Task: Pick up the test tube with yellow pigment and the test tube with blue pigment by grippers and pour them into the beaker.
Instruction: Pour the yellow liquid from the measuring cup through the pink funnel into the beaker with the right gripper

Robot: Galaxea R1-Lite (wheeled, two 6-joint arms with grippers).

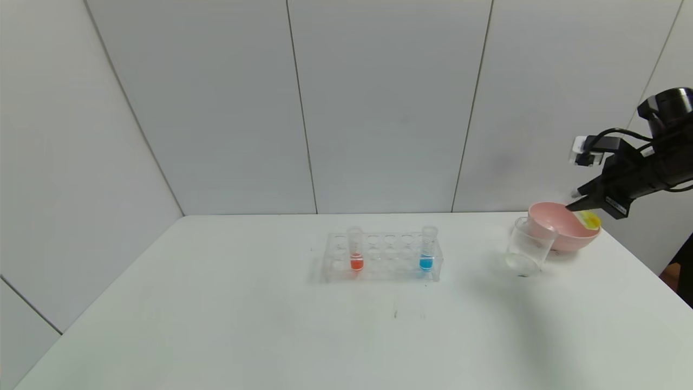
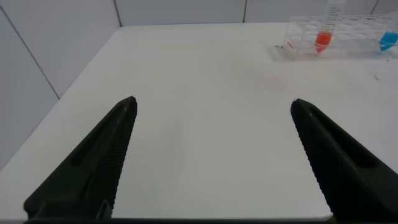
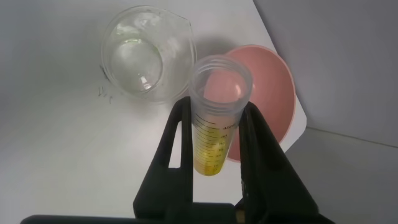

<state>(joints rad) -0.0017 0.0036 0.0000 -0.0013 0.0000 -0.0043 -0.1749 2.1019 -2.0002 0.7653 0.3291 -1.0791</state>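
My right gripper (image 1: pixel 577 205) is shut on the test tube with yellow pigment (image 1: pixel 590 219), holding it tilted above the pink bowl, just right of the beaker (image 1: pixel 528 246). In the right wrist view the tube (image 3: pixel 214 124) sits between the fingers (image 3: pixel 176 143), its open mouth toward the beaker (image 3: pixel 146 53), with yellow liquid at its bottom. The test tube with blue pigment (image 1: pixel 427 249) stands upright at the right end of the rack; it also shows in the left wrist view (image 2: pixel 388 40). My left gripper (image 2: pixel 213 106) is open and empty over the table's left part, out of the head view.
A pink bowl (image 1: pixel 563 227) stands right behind the beaker near the table's right edge; it also shows in the right wrist view (image 3: pixel 267 93). A clear multi-hole rack (image 1: pixel 384 254) at mid-table also holds a red-liquid tube (image 1: pixel 355 249).
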